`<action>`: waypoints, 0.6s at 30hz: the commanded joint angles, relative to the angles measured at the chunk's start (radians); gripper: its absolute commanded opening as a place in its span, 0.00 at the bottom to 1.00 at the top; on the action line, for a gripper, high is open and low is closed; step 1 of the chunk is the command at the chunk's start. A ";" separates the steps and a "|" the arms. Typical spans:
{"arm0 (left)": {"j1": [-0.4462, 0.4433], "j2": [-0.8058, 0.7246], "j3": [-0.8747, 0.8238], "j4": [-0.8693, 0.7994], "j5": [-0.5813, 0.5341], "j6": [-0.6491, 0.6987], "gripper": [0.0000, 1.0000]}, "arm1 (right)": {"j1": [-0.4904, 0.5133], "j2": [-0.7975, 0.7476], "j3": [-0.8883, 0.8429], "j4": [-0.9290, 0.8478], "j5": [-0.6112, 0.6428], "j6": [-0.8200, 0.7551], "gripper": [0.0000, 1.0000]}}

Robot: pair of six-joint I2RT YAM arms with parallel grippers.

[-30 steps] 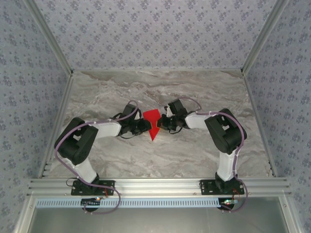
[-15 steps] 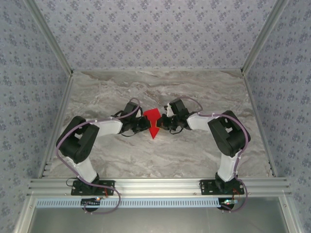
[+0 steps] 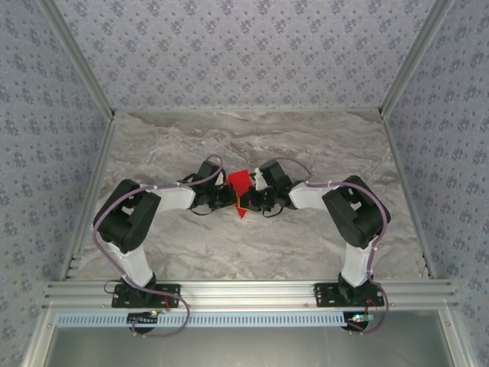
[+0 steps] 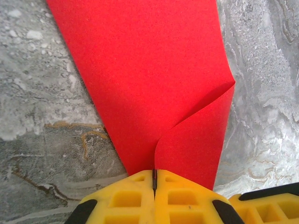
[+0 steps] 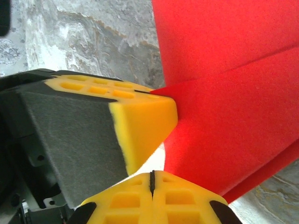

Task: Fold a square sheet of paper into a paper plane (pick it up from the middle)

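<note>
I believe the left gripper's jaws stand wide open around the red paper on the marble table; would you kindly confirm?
Not quite: the left gripper is shut on the red paper, its jaws pressed together, as the left wrist view shows.

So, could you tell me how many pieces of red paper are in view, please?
1: the folded red paper at the centre of the table, shut in the left jaws. Scraps could hide beneath.

The sheet of paper (image 3: 239, 186) sits near the middle of the worktop (image 3: 321, 145), its point toward the near edge, between the left pincer (image 3: 228, 199) on its left and the right pincer (image 3: 249, 201) on its right (both touching its near half, almost meeting).
</note>
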State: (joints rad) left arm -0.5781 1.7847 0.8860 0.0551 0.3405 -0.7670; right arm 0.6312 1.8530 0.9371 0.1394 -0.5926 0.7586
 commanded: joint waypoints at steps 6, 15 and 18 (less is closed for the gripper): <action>-0.002 0.019 0.023 0.025 0.025 0.040 0.03 | 0.008 0.021 -0.036 -0.013 0.001 -0.012 0.00; -0.002 0.038 0.040 0.018 0.020 0.057 0.02 | 0.007 0.029 -0.034 -0.024 0.011 -0.010 0.00; -0.002 0.042 0.043 0.014 0.013 0.061 0.02 | 0.010 0.017 -0.037 -0.026 0.011 -0.011 0.00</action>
State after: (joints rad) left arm -0.5781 1.8069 0.8989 0.0593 0.3523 -0.7353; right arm 0.6315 1.8683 0.9104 0.1390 -0.5911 0.7586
